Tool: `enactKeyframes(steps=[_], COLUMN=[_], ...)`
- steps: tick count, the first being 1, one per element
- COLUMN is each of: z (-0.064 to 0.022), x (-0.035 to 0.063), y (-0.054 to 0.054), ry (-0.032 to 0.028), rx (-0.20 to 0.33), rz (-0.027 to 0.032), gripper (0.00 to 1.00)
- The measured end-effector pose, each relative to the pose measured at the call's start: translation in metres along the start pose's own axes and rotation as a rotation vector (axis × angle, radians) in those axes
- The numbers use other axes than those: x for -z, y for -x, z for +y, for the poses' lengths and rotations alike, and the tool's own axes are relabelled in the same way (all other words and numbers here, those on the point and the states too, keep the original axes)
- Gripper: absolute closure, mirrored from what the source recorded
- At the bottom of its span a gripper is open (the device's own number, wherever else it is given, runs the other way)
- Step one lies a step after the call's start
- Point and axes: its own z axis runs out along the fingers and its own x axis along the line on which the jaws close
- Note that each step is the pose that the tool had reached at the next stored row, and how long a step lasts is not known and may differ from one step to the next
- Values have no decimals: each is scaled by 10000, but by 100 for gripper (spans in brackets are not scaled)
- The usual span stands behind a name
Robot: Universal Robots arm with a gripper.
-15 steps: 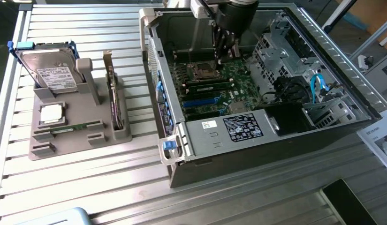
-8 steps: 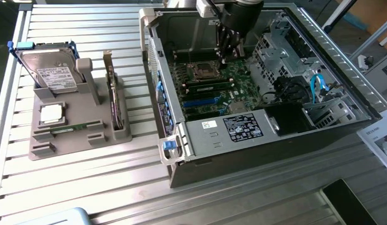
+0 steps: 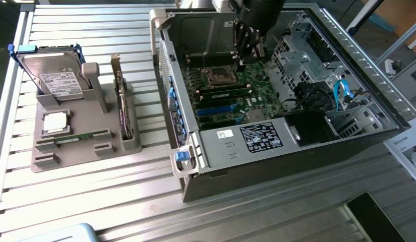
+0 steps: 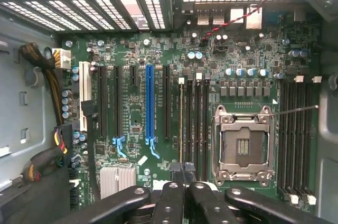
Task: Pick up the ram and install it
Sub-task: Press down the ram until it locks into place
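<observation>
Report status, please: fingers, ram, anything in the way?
Fingers shut, over motherboard inside case. Ram lies in grey tray, untouched. Nothing blocking it.

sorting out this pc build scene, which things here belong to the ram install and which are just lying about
Part of the job:
- gripper, shut, over the motherboard
- ram lying in the grey holder
- open computer case

Lying about:
- hard drive
- expansion card
- blue cable
</observation>
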Motion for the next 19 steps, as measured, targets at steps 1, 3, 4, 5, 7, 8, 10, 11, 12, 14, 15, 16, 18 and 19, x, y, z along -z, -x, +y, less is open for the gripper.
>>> enactKeyframes(steps=[1, 3, 4, 5, 7, 8, 10, 11, 12, 14, 15, 16, 18, 19], z=[0, -1, -1, -1, -1, -1, -2, -1, -2, -2, -2, -2, -2, -1], x=[17, 63, 76, 89, 116, 123, 131, 136, 138, 145, 146, 145, 147, 148], y=[-1, -3, -4, -5, -6, -7, -7, -7, -7, -8, -8, -7, -8, -8], ry=[3, 13, 16, 20, 28, 28, 27, 28, 27, 28, 27, 27, 28, 30], rx=[0, 1, 2, 1, 2, 2, 2, 2, 2, 2, 2, 2, 2, 3], rz=[1, 14, 17, 20, 28, 28, 26, 28, 26, 27, 26, 25, 28, 18], gripper=[89, 89, 89, 89, 89, 89, 89, 89, 89, 89, 89, 89, 89, 89])
